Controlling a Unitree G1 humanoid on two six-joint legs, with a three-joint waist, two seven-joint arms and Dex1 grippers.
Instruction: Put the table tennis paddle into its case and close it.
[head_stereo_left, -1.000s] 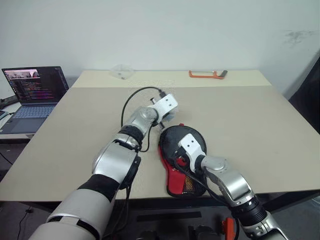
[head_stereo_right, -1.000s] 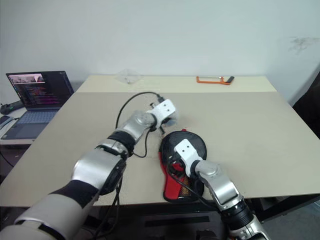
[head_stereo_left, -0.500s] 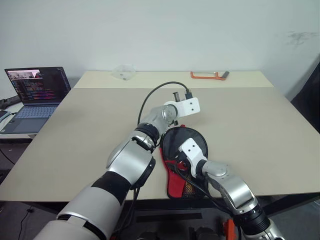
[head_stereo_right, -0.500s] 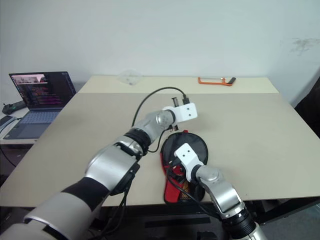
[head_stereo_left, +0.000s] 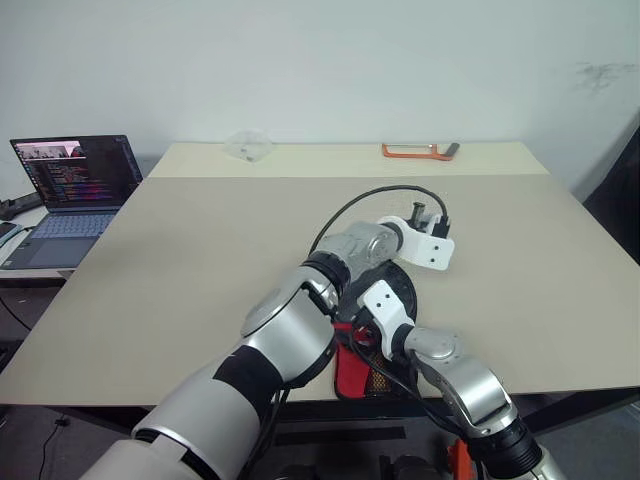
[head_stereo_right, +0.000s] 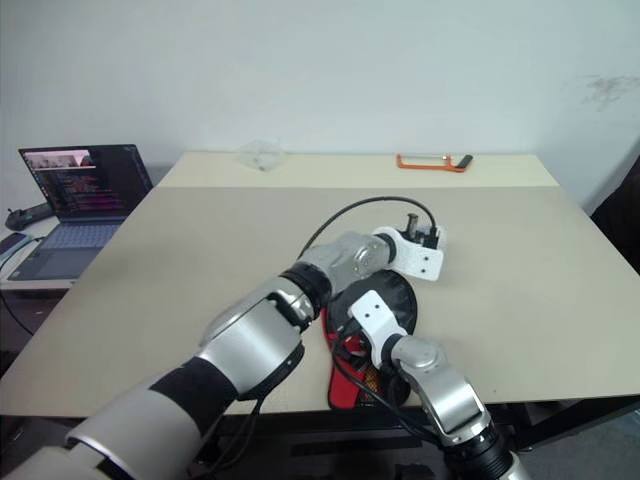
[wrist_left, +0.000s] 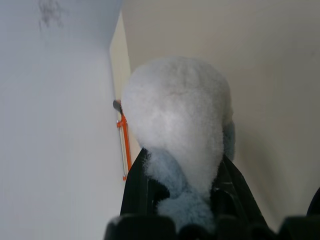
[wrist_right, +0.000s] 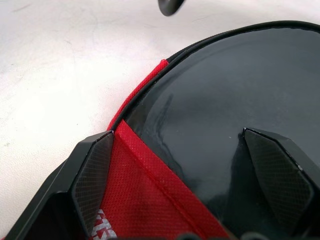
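The case (head_stereo_left: 362, 372), black with a red lower part, lies at the table's near edge. The table tennis paddle's glossy black face (wrist_right: 225, 85) lies inside the case's zipper rim, beside a red fabric flap (wrist_right: 150, 180). My right gripper (wrist_right: 177, 135) is open and sits low over the case, one finger on the red flap side and the other over the black face. My left gripper (wrist_left: 182, 157) is shut on a white and pale blue fluffy thing (wrist_left: 180, 110). It hangs just beyond and to the right of the case's round end (head_stereo_left: 402, 288).
An open laptop (head_stereo_left: 70, 180) stands on a side table to the left. An orange-framed tool (head_stereo_left: 415, 151) and a clear plastic piece (head_stereo_left: 247, 145) lie along the far edge of the table (head_stereo_left: 200, 250). A black cable (head_stereo_left: 370, 195) arcs over my left wrist.
My left arm has swung to the right across the table, past the case's round end, and rolled its wrist, still holding the fluffy thing. My right gripper has stayed on the case.
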